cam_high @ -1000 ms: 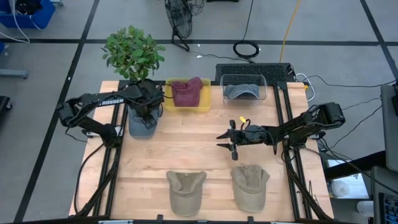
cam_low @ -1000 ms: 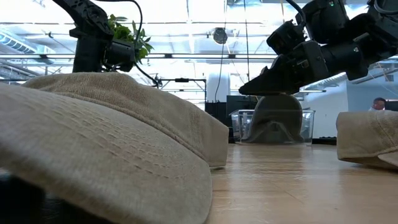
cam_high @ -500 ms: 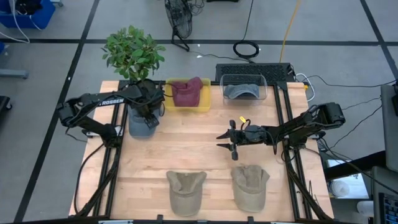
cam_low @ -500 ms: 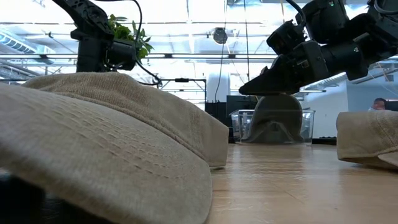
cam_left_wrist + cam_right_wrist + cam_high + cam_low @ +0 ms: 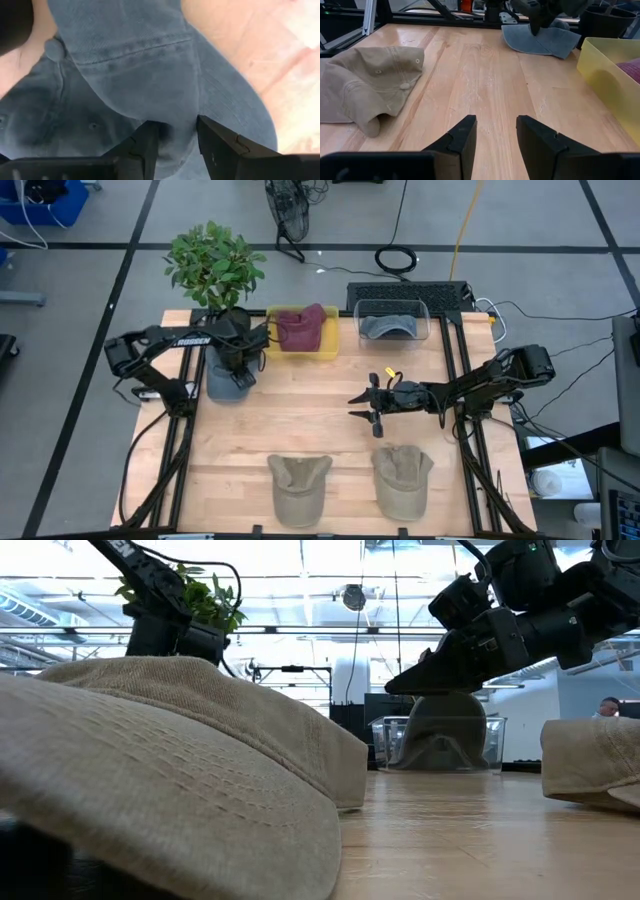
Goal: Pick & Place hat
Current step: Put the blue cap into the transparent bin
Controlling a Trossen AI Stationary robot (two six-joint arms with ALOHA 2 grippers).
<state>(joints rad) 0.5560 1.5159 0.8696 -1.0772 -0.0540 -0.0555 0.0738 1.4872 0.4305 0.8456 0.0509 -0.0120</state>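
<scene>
A blue-grey hat (image 5: 228,378) lies flat on the table's far left, beside the plant pot; it also shows in the left wrist view (image 5: 140,75) and the right wrist view (image 5: 540,40). My left gripper (image 5: 243,352) is down on it, open (image 5: 177,142). My right gripper (image 5: 352,406) hovers open over the table's middle (image 5: 495,137), touching nothing. Two khaki hats (image 5: 300,485) (image 5: 402,480) rest on their brims and crowns near the near edge. A maroon hat (image 5: 298,328) lies in a yellow bin. A grey hat (image 5: 390,326) lies in a clear bin. My left gripper comes at the blue-grey hat from above, pointing down. Its open fingers (image 5: 150,145) stand on either side of a raised fold of the hat's cloth (image 5: 175,117), with their tips against the fabric. The hat lies on the table.
A potted plant (image 5: 215,265) stands at the far left corner, right behind the blue-grey hat. The yellow bin (image 5: 272,345) and the clear bin (image 5: 425,320) line the far edge. Bare wood (image 5: 300,410) spreads across the table's middle. The nearest khaki hat (image 5: 150,770) fills the low view's foreground.
My left arm has swung its elbow inward, and its gripper has tipped and shifted slightly toward the table's right over the blue-grey hat. The hat has stayed where it was. My right arm has kept still.
</scene>
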